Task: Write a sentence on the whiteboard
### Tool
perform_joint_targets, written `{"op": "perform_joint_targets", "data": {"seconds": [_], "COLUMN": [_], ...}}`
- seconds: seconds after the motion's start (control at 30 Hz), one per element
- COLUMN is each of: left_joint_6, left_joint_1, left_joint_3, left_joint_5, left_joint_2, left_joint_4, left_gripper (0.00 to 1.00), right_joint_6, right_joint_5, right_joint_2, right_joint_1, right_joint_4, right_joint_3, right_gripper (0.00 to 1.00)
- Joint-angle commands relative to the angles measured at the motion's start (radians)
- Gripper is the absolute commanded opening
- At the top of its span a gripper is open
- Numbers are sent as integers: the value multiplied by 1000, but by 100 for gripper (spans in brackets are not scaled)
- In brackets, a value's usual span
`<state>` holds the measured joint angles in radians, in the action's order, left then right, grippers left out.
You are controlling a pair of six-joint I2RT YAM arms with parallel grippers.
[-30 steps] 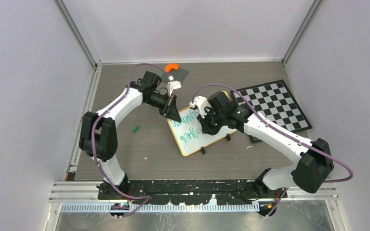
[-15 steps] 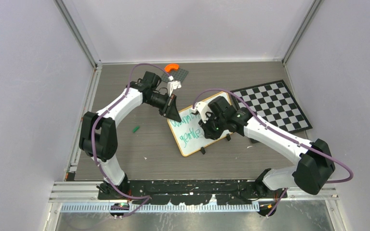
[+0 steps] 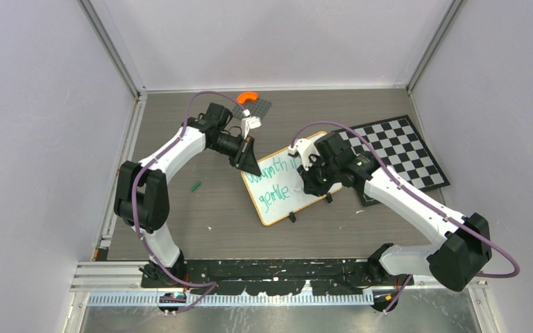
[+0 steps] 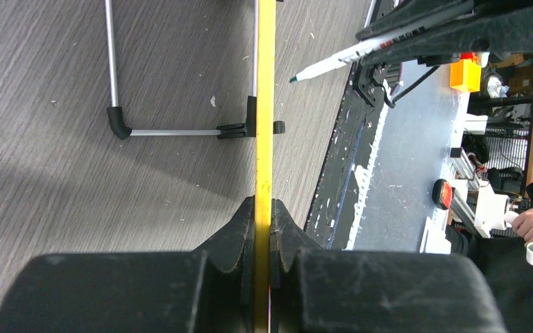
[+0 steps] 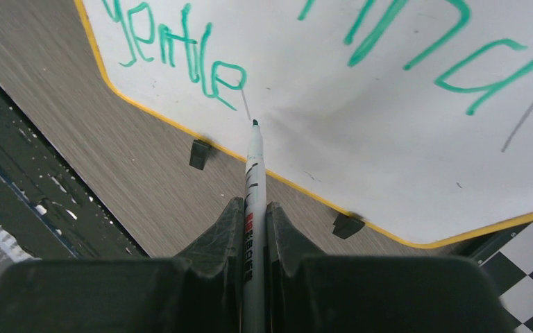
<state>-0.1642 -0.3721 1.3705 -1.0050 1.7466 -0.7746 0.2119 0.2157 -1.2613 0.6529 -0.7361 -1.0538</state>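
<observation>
The whiteboard (image 3: 277,201), white with a yellow-orange frame, stands tilted on its wire stand mid-table. Green lettering (image 3: 272,192) on it reads about "Warmth in" above "gentle". My left gripper (image 3: 250,164) is shut on the board's upper left edge, seen as a yellow strip (image 4: 264,125) between its fingers. My right gripper (image 3: 308,182) is shut on a white marker (image 5: 252,194). The marker's green tip (image 5: 255,123) is a little off the board surface (image 5: 361,125), just right of "gentle" (image 5: 173,52). The marker also shows in the left wrist view (image 4: 347,55).
A black-and-white checkerboard (image 3: 397,154) lies right of the whiteboard. A grey plate with an orange piece (image 3: 248,98) sits at the back. A small green cap (image 3: 196,186) lies on the table at the left. The wire stand (image 4: 118,104) rests on the table behind the board.
My right gripper has moved right along the board with the marker, from over the word "gentle" to just past its end. The left arm and the board have not moved.
</observation>
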Motion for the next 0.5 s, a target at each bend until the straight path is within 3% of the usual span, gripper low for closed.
{"op": "perform_joint_targets", "data": {"seconds": [0.0, 0.47], "left_joint_6": [-9, -8], "left_joint_1": [-4, -5], "left_joint_3": [4, 6], "left_joint_5": [14, 13], "left_joint_2": [-35, -34], "left_joint_4": [0, 0], "left_gripper": [0, 0], "right_joint_6": [2, -31], "right_joint_5": [19, 45], "right_joint_2": [29, -17], "right_joint_1": [-38, -31], "right_joint_4": [21, 88], "right_joint_3": [-29, -48], "right_gripper": [0, 0]}}
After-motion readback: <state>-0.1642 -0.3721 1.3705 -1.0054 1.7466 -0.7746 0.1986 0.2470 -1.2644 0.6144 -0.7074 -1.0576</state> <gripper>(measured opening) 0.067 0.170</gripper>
